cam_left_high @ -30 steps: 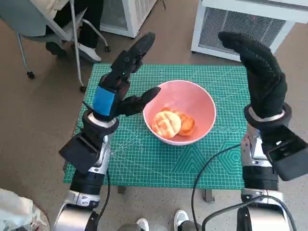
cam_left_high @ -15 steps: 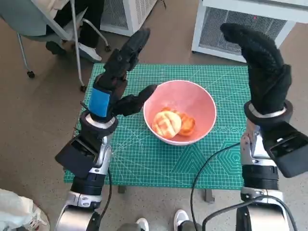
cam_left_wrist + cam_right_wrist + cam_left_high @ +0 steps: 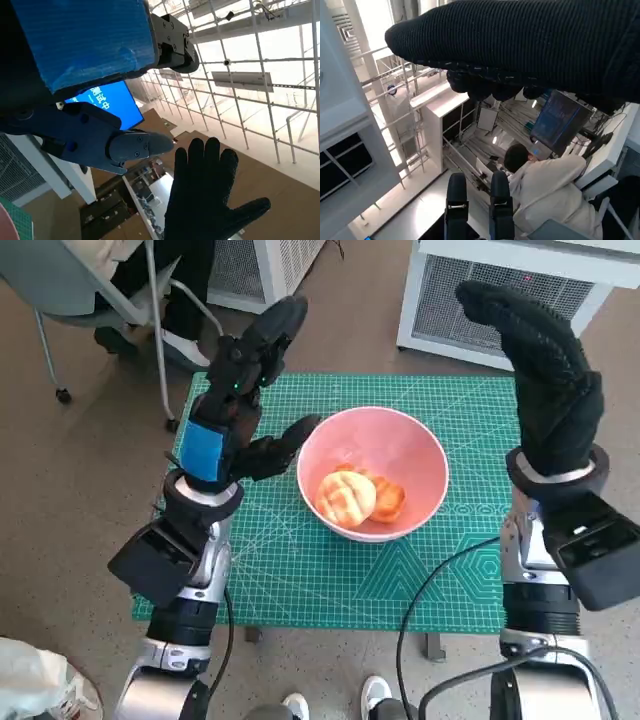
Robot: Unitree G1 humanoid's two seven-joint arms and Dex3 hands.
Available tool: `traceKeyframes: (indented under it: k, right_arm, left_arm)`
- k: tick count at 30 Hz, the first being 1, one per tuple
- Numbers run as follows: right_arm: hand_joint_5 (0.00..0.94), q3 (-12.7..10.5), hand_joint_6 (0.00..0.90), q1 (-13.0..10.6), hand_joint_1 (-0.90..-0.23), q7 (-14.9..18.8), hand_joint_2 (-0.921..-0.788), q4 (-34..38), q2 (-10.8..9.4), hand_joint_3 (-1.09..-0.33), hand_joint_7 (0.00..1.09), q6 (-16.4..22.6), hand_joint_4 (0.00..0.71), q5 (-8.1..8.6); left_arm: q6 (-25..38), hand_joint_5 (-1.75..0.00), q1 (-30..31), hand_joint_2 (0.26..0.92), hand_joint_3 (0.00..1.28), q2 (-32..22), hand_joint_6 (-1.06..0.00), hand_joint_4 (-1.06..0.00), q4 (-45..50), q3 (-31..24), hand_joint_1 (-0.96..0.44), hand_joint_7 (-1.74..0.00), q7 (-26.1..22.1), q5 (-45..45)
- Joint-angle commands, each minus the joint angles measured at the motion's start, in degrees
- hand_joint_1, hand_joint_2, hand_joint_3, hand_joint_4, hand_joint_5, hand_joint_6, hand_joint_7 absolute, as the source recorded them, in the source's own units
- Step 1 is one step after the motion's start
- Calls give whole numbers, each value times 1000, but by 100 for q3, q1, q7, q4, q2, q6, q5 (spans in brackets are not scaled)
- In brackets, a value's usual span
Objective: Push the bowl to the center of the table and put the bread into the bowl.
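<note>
The bread (image 3: 347,495) sits inside the pink bowl (image 3: 410,455) mid-tabletop (image 3: 300,570); the left hand (image 3: 238,405) and right hand (image 3: 545,370) hover raised, fingers spread, grasping nothing.

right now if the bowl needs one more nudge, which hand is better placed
Left. The left hand is open with a finger well above the pink bowl's rim, while the right hand is raised, open, well off to the bowl's other side. The bread already lies in the bowl.

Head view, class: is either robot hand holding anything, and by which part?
Nothing is held. The left hand and right hand are raised, open; the bread lies in the pink bowl.
</note>
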State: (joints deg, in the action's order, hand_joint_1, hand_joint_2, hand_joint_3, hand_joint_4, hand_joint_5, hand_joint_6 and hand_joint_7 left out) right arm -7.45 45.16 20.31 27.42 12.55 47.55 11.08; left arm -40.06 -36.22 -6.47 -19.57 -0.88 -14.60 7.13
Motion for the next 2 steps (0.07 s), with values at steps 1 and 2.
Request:
traceKeyframes:
  k: [1,2]
  right_arm:
    - [0,17,207,-51,-539,-52,-921,-20,-3,-735,261,-65,287,-67]
    - [0,19,207,-53,-538,-54,-921,-19,0,-735,261,-63,287,-75]
  left_arm:
    - [-19,0,-106,921,376,-19,-126,-258,23,-44,-453,-486,-19,-9]
    - [-21,0,-122,921,376,-27,-125,-256,20,-49,-451,-488,-10,-24]
